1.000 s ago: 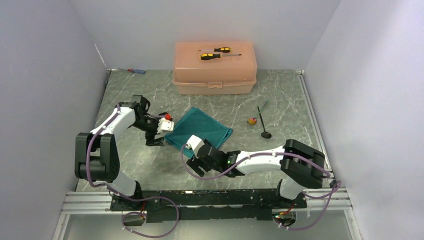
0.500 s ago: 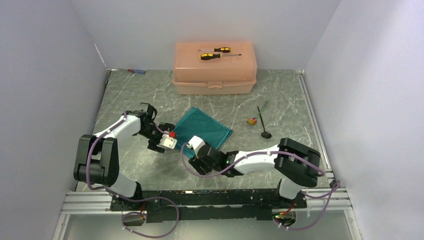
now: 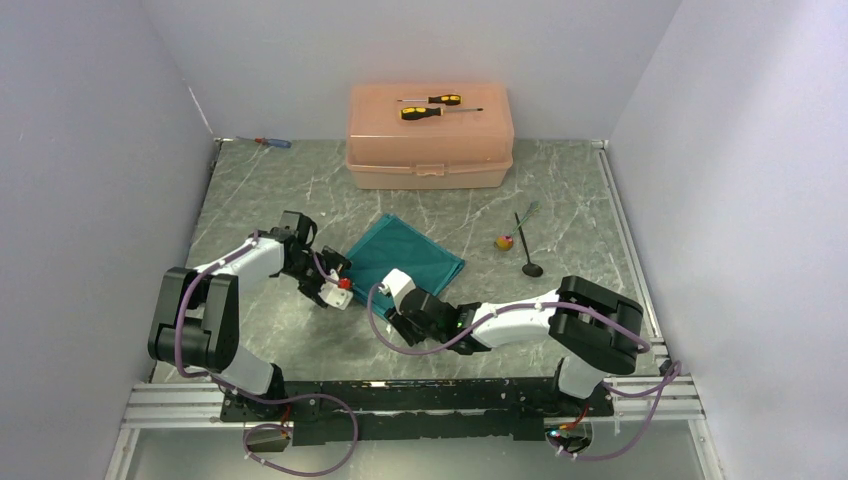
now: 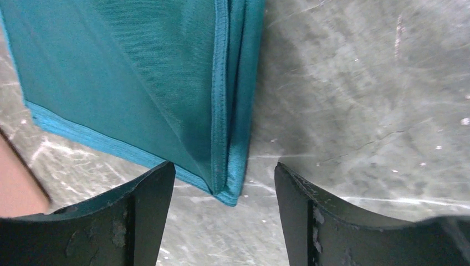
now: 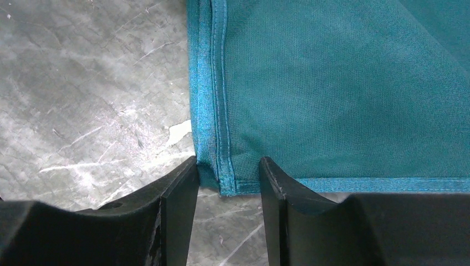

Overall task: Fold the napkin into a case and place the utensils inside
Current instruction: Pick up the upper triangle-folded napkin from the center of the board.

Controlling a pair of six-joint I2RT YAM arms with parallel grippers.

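Observation:
The teal napkin (image 3: 408, 260) lies folded flat at mid-table, its layered hems showing in both wrist views. My left gripper (image 3: 337, 288) is at its near-left corner; in the left wrist view that corner (image 4: 231, 191) pokes between the open fingers (image 4: 141, 219) without touching them. My right gripper (image 3: 398, 300) is at the near corner, where the hemmed tip (image 5: 224, 180) sits in a narrow gap and the left finger (image 5: 177, 210) is against the cloth. The black spoon (image 3: 530, 263) and the fork (image 3: 522, 220) lie to the right.
A peach plastic box (image 3: 430, 140) stands at the back with two yellow-and-black screwdrivers (image 3: 432, 107) on its lid. A small red-and-blue screwdriver (image 3: 271, 142) lies at the back left. A small coloured ball (image 3: 505, 241) rests beside the utensils.
My left gripper has turned and come down to the napkin's corner. The right gripper has edged towards the cloth. Both pairs of jaws have narrowed.

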